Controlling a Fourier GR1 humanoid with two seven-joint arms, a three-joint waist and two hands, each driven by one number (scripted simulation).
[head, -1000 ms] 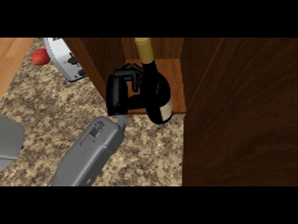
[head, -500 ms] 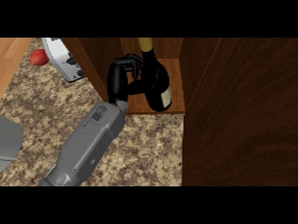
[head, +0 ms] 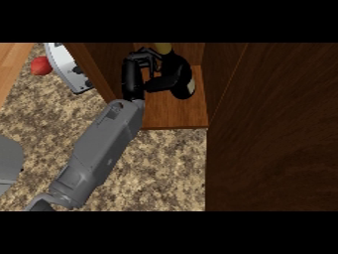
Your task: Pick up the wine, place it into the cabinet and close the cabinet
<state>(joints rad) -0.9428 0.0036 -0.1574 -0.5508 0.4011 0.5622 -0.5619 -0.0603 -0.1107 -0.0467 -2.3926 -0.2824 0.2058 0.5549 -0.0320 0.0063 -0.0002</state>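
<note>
Since the earlier frames our left hand moves deeper with the wine bottle, which now stands on the cabinet shelf further inside. From the head view we see the fingers curled around the dark bottle. We see the open cabinet door at the right, a red apple at the far left of the granite counter
</note>
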